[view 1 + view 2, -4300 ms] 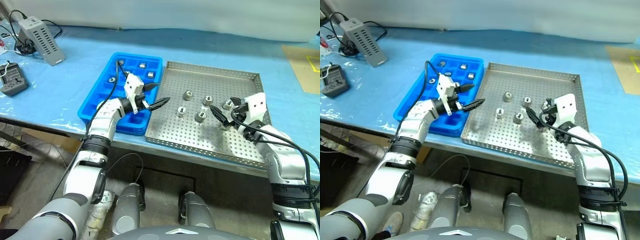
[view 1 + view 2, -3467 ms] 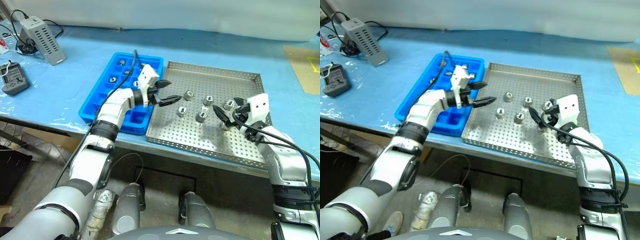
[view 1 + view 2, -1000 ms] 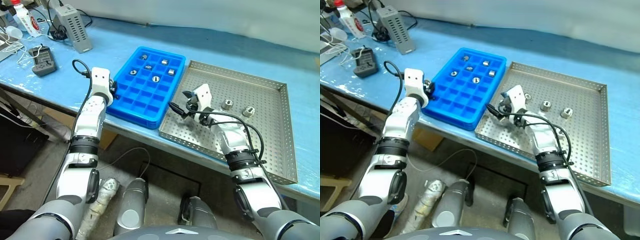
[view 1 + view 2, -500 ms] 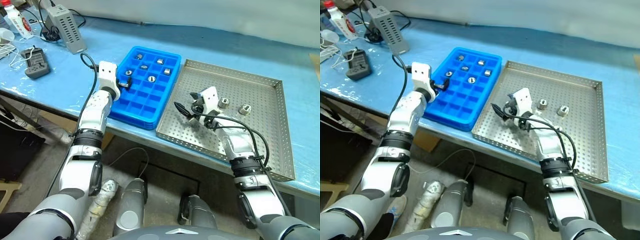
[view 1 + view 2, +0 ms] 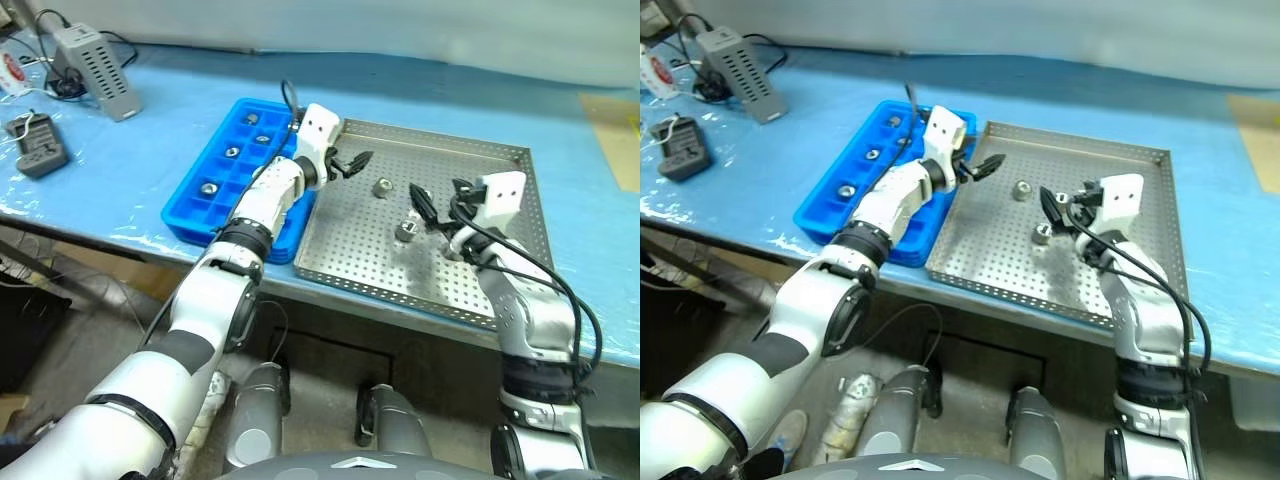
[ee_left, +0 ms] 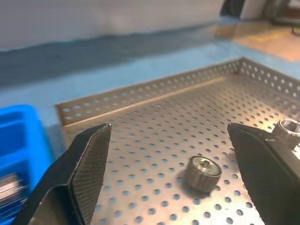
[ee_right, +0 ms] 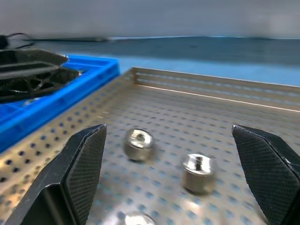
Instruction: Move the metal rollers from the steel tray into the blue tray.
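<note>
Blue sheeting is covering the bench, and two trays are sitting side by side on it near the front edge, their long sides touching. On the robot's left the blue tray is holding several metal rollers in separate square compartments, mostly along its left column and far end; the compartments nearest the steel tray are lying hidden behind the left arm. To the right the steel tray is carrying four rollers around its middle: one towards the far side, one closer in, and two partly hidden by the right pincer. Much of its perforated floor, towards the front rim and the right rim, is lying bare.

Reaching over the seam between the trays, the left pincer is hanging with its fingers spread apart and nothing between them. Over the right half of the steel tray, the right pincer is also standing wide apart and gripping nothing.

At the far left of the bench a grey power box and a small dark adapter are lying well apart from both trays.
</note>
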